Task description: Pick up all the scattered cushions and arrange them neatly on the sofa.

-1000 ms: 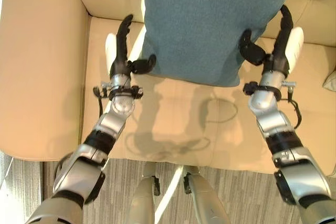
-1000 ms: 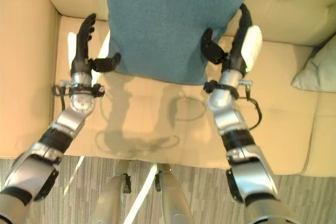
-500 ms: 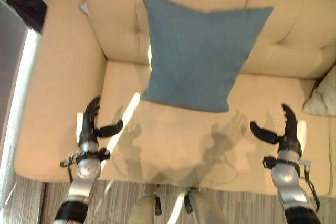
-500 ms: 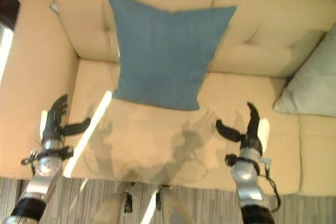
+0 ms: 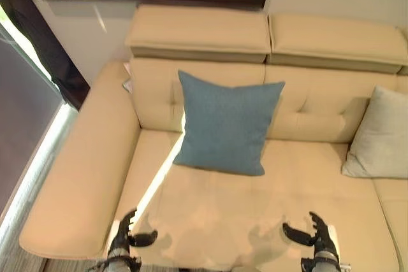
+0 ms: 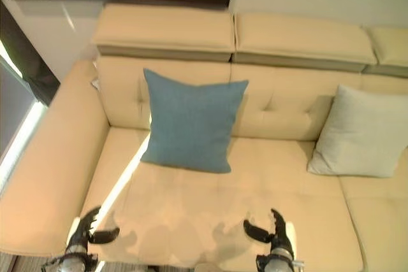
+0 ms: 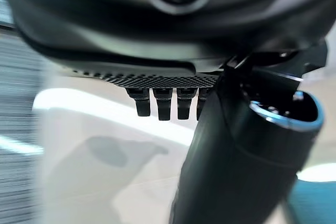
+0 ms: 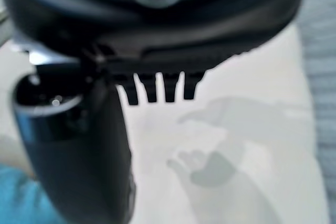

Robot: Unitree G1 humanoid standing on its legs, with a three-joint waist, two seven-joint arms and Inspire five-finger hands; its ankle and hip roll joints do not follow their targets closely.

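A blue cushion (image 5: pixel 223 123) leans upright against the backrest of the beige sofa (image 5: pixel 210 214), on the left seat. A pale grey cushion (image 6: pixel 358 133) leans against the backrest further right. My left hand (image 5: pixel 125 236) hovers open over the seat's front edge at the lower left, holding nothing. My right hand (image 5: pixel 317 237) hovers open at the lower right, also holding nothing. Both hands are well in front of the blue cushion and apart from it. In the wrist views the straight fingers (image 7: pixel 163 103) and fingers (image 8: pixel 157 87) point over bare seat.
The sofa's wide left armrest (image 5: pixel 83 170) runs along the left side. Headrest pads (image 5: pixel 268 36) top the backrest. A dark floor strip (image 5: pixel 25 119) lies left of the sofa. Bare seat lies between the hands and the cushions.
Both hands let go of the blue cushion, which stays leaning on the backrest, and drew back to the seat's front edge. The camera pulled back, bringing more of the sofa and the grey cushion into view.
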